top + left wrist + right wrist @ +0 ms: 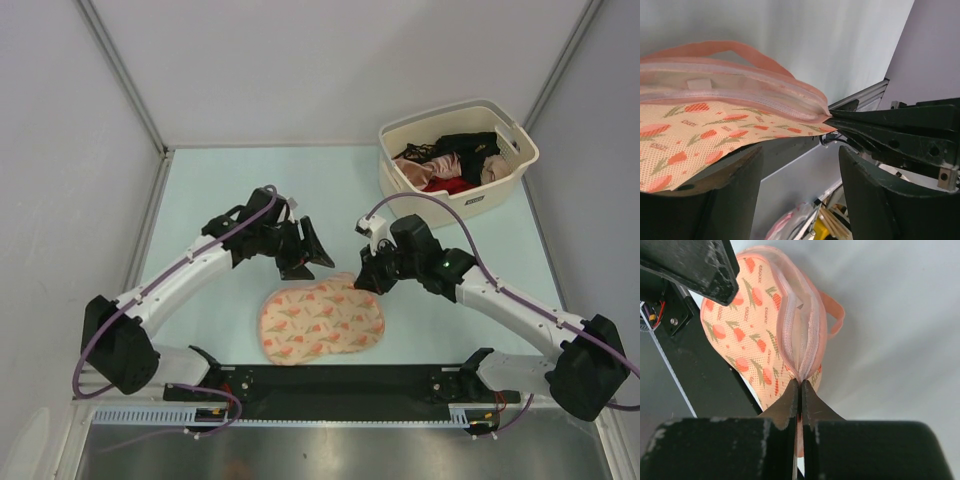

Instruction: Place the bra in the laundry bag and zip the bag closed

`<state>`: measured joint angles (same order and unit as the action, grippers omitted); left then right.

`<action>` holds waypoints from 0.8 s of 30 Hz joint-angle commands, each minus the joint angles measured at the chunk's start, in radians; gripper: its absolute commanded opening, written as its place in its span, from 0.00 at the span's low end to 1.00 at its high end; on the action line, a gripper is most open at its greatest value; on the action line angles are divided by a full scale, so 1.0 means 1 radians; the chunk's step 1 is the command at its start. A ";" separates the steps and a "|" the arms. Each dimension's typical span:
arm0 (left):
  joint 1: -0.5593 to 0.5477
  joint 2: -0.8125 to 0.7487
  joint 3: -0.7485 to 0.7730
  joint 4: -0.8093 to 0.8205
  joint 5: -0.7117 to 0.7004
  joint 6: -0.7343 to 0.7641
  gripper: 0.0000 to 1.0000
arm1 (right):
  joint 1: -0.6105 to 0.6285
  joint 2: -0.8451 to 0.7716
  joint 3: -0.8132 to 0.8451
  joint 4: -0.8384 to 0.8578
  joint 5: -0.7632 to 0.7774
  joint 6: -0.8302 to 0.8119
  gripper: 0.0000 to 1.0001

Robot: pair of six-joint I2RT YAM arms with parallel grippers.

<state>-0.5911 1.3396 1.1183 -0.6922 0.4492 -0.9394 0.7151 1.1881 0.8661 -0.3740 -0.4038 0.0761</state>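
The laundry bag [321, 320], a peach pouch with red and green print, hangs from my right gripper between the arms. Its zip edge gapes a little and shows the pale pink inside in the right wrist view [799, 335] and the left wrist view [730, 95]. My right gripper [361, 283] is shut on the bag's right end at the zip seam [801, 386]. My left gripper [312, 262] is open at the bag's far edge, and the bag's printed edge is beyond the fingers [715, 200]. A black lacy garment [417, 153] with thin straps, seemingly the bra, lies in the basket.
A cream plastic basket [505, 175] with handles stands at the back right and holds black, pink, beige and red garments. A black bar [340, 380] runs along the near edge between the arm bases. Grey walls close in the back and sides.
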 commanded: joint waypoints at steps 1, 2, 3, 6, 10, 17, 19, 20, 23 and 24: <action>-0.004 0.050 -0.032 -0.038 0.068 -0.172 0.67 | 0.000 -0.013 0.005 0.052 0.017 0.010 0.00; -0.006 0.062 -0.041 -0.033 0.074 -0.188 0.68 | 0.000 -0.025 -0.001 0.063 0.020 0.017 0.00; -0.006 0.070 -0.046 -0.033 0.069 -0.222 0.68 | 0.001 -0.031 -0.007 0.069 0.016 0.019 0.00; -0.010 0.069 -0.078 0.040 0.034 -0.318 0.72 | 0.012 -0.047 -0.016 0.076 0.023 0.022 0.00; -0.019 0.076 -0.089 0.060 0.009 -0.361 0.73 | 0.021 -0.050 -0.010 0.064 0.023 0.014 0.00; -0.032 0.118 -0.112 0.117 0.006 -0.424 0.69 | 0.063 -0.064 -0.013 0.064 0.051 0.017 0.00; -0.044 0.133 -0.107 0.131 0.009 -0.432 0.63 | 0.073 -0.065 -0.013 0.067 0.060 0.027 0.00; -0.050 0.147 -0.109 0.140 0.017 -0.438 0.51 | 0.076 -0.067 -0.013 0.070 0.060 0.031 0.00; -0.059 0.148 -0.117 0.160 0.022 -0.403 0.00 | 0.080 -0.068 -0.013 0.080 0.066 0.050 0.00; -0.056 0.139 -0.112 0.131 -0.028 -0.382 0.00 | 0.078 -0.068 -0.013 0.075 0.068 0.057 0.00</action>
<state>-0.6369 1.4887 1.0092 -0.5262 0.4706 -1.1698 0.7883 1.1511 0.8486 -0.3443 -0.3527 0.1036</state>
